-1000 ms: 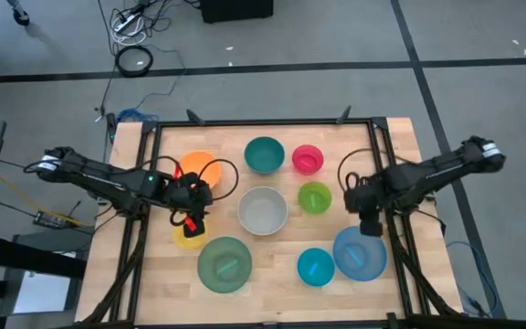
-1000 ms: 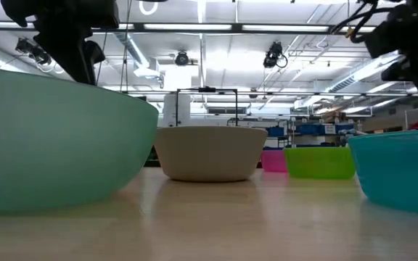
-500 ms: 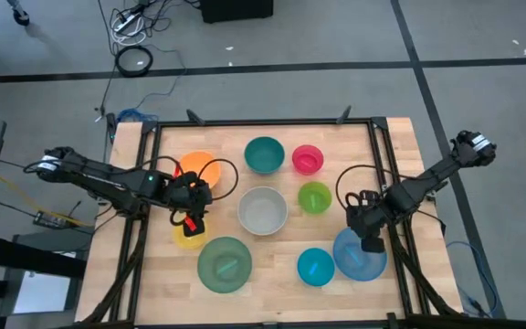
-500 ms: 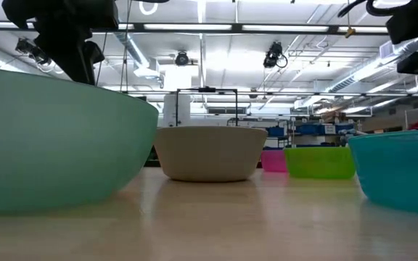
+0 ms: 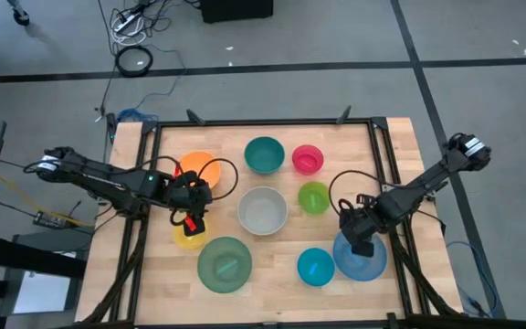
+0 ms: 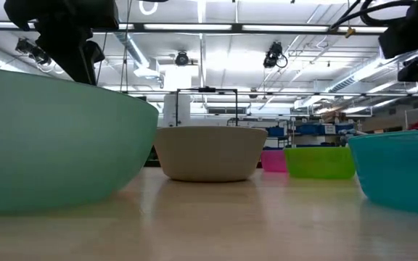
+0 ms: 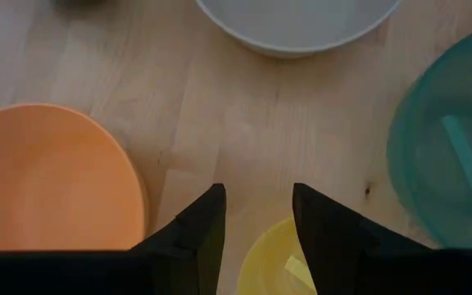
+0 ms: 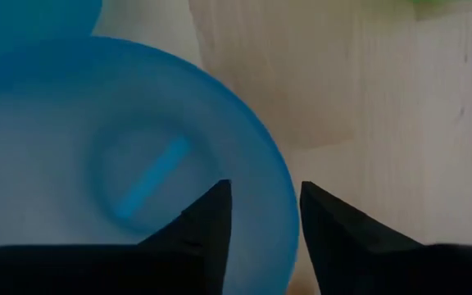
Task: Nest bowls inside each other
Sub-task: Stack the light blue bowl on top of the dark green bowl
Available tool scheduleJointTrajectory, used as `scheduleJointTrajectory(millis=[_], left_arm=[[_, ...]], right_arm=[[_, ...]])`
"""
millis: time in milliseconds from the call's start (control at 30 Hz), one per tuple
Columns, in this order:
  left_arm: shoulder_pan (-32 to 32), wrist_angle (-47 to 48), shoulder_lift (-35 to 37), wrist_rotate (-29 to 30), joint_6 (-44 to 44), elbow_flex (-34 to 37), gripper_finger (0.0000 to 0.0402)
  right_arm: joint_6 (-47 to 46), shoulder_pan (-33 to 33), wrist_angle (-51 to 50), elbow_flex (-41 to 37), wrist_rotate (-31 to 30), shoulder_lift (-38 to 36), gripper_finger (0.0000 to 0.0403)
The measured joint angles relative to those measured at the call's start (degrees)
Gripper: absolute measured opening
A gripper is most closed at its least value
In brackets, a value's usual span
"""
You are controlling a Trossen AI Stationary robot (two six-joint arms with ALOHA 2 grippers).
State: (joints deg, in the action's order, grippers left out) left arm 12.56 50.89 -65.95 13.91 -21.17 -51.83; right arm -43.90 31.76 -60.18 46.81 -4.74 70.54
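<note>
Right gripper [image 5: 358, 245] lower (jaws apart) over blue bowl [image 5: 365, 259]

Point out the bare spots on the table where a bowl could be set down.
Bare wood lies right of the pink bowl and lime green bowl, and along the front edge between the pale green bowl and cyan bowl. Crowded: around the grey-white bowl, mid-table.

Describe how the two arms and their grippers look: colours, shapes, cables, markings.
Both arms are dark, slim and jointed, each with a pale grey-white cap at its outer end. Black cables loop beside each wrist. The left gripper carries a small red mark and a faint green light behind it; the right gripper is plain black. The fingers are matte black wedges tapering to flat tips.
</note>
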Motion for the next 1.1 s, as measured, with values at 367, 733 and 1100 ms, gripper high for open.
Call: scheduleJointTrajectory(millis=[367,733,1100], left_arm=[[0.0,-0.15,0.0,1.05,0.11,0.0,0.0152],[0.0,0.02,0.0,2.02,0.13,0.02,0.0152],[0.0,0.16,0.0,2.47,-0.04,0.04,0.0152]], right_arm=[[2.62,-0.09,0.73,-0.02,-2.09,6.82,0.0157],[5.86,-0.94,1.17,-0.02,-3.19,10.87,0.0058],[2.25,-1.17,-17.45,3.23,-5.99,1.22,0.0001]])
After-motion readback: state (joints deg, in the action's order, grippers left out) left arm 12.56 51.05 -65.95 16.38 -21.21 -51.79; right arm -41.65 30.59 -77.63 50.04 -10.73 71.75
